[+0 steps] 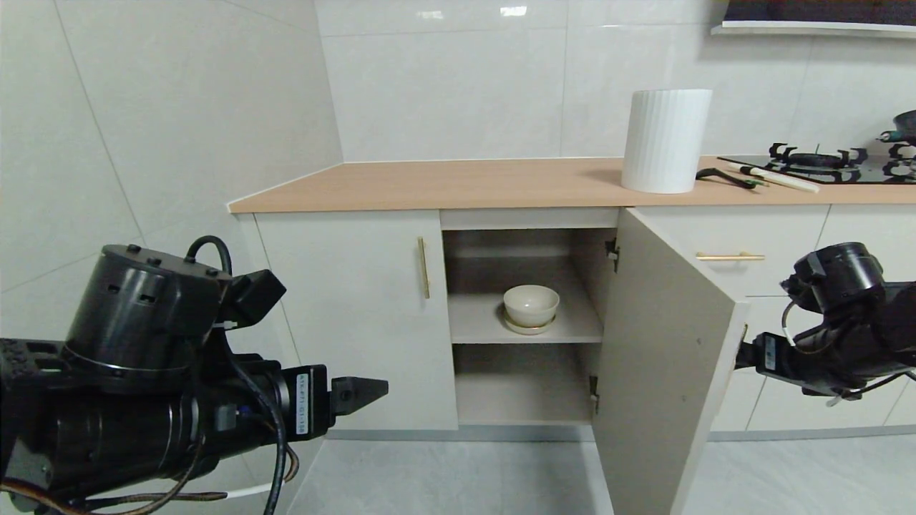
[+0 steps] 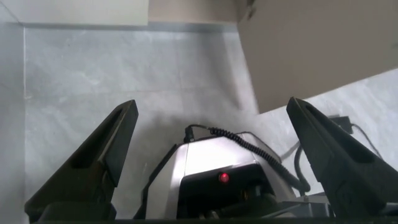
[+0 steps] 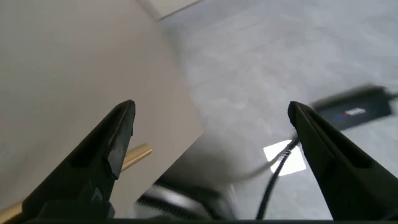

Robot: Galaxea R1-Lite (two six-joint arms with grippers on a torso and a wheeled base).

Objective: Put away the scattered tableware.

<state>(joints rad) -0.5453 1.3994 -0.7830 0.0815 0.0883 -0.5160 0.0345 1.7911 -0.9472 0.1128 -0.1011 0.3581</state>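
While cabinet door [image 1: 665,343] gapes, right gripper [image 3: 211,112] sits spread at its 3 o'clock; left gripper [image 2: 211,106] spread too; best push flat near free edge.

My jaws stand wide apart, nothing between them. A beige cabinet door [image 3: 81,68] is on one side, its gold handle [image 3: 135,155] just beside one jaw tip. Past the door edge is grey floor [image 3: 267,68]. A black cable [image 3: 277,175] crosses a bright glare patch [image 3: 287,159]. A small black box [image 3: 351,111] lies near the other jaw tip.
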